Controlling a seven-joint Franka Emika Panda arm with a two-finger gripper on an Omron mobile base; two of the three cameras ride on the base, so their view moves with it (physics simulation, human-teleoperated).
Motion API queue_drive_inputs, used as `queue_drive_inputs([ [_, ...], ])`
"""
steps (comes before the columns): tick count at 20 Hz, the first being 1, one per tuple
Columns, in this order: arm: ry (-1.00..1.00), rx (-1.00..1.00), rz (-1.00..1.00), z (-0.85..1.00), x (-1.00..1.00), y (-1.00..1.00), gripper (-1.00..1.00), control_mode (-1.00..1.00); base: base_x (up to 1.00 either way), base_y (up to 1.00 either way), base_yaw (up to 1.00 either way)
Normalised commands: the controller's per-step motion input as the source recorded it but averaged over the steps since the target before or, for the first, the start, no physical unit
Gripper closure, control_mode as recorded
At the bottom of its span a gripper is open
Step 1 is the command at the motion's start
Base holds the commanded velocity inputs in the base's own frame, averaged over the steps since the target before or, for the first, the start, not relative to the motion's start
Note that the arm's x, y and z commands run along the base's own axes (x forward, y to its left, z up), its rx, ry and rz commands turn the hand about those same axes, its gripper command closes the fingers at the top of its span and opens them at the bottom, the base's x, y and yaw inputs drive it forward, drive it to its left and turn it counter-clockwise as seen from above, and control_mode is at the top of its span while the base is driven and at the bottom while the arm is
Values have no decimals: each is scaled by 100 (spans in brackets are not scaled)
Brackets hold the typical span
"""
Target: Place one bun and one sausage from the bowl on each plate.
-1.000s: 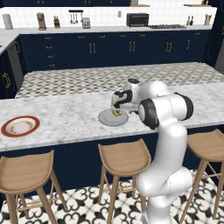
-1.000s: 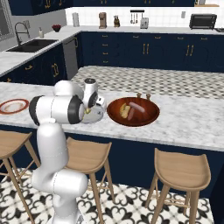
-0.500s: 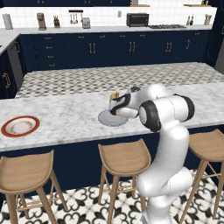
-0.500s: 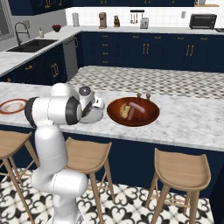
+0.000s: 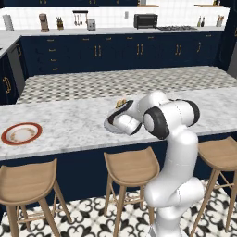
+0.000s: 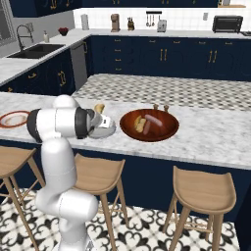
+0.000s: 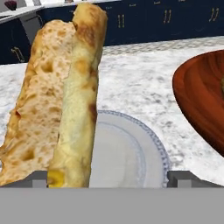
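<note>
Left base view: I have the gripper (image 5: 121,107) low over the island counter (image 5: 69,125), mostly hidden behind my own forearm. A tan bun (image 5: 121,103) pokes up just above it. The grey plate (image 5: 111,125) sits right under the hand, only its left edge peeking out past the arm. The red-rimmed plate (image 5: 21,133) lies well apart, far to the left along the counter.

Right base view: here the bun (image 6: 99,108) stands up at the hand, just left of the bowl (image 6: 149,125). The grey plate (image 6: 105,128) is directly below it, touching nothing I can see of the bun. A sausage (image 6: 153,119) and other food remain in the bowl. The red-rimmed plate (image 6: 13,119) is off at the left edge.

Hand view: the bun (image 7: 61,100) clings to one of my open fingertips (image 7: 41,178), its long axis running straight away from the hand, up the picture, so it stands end-up at the hand. The grey plate (image 7: 131,153) is straight ahead past the tips, its centre slightly right of the bun; the bowl (image 7: 203,96) is at the right edge. I judge the drop is nearly lined up: the bun needs only to come free of the fingertip it clings to.
</note>
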Motion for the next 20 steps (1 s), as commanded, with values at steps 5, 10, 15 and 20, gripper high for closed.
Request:
queue_drive_inputs([
  [5,14,-1,1,-27,-29,-16,-100,-100,0,0,0],
  [10,19,-9,5,-39,-25,0,-100,-100,0,0,0],
  [15,2,-2,0,-12,-7,0,-100,-100,0,0,0],
  [20,-2,0,0,24,0,0,-100,-100,0,0,0],
])
